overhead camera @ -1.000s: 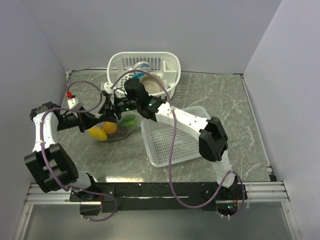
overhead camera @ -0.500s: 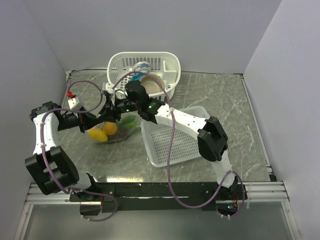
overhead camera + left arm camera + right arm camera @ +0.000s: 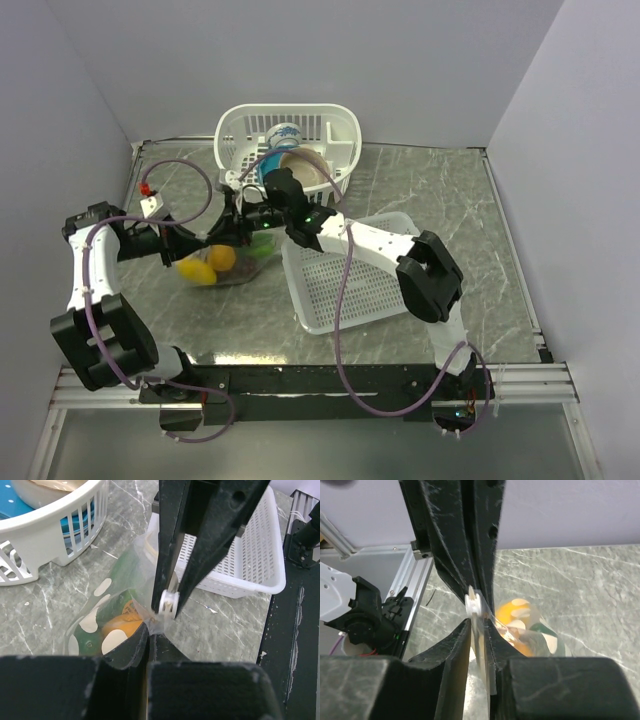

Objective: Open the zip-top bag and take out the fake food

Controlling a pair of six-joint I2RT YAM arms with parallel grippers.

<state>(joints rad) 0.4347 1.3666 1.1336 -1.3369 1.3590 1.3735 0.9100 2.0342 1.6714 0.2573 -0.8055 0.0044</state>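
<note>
Over on the left, the left gripper [image 3: 149,634] reaches out well above the grey marbled table [image 3: 450,200]. Its fingers [image 3: 127,650] are pressed right together, with a fold of the zip-top bag [image 3: 107,605] nipped between their tips. The bag lies on the table left of centre, its bulging body resting on the marble just in front of the grippers. Its upper edge is lifted to the spot where the two grippers meet. Through the dotted film you can make out the fake food [image 3: 215,262] inside. A yellow fruit [image 3: 197,270] lies furthest left, an orange fruit [image 3: 222,257] is just beside it, and something green [image 3: 258,247] sits further right. A small white slider [image 3: 168,602] sits on the bag's edge just past the left fingertips. The right gripper [image 3: 477,625] reaches in from the opposite side, tip to tip with the left one. Its jaws stand at a thin slot with the bag's edge running through it. Seen from the left wrist, its fingertips [image 3: 165,585] appear closed about the slider. Whether they grip the slider itself or only the film beside it, I cannot tell. Behind the grippers stands a tall white basket [image 3: 340,128] holding a blue bowl [image 3: 283,133] and a brown bowl [image 3: 305,168]. To the right, a flat white basket [image 3: 390,300] lies on the table, with the right arm passing over its far edge.
</note>
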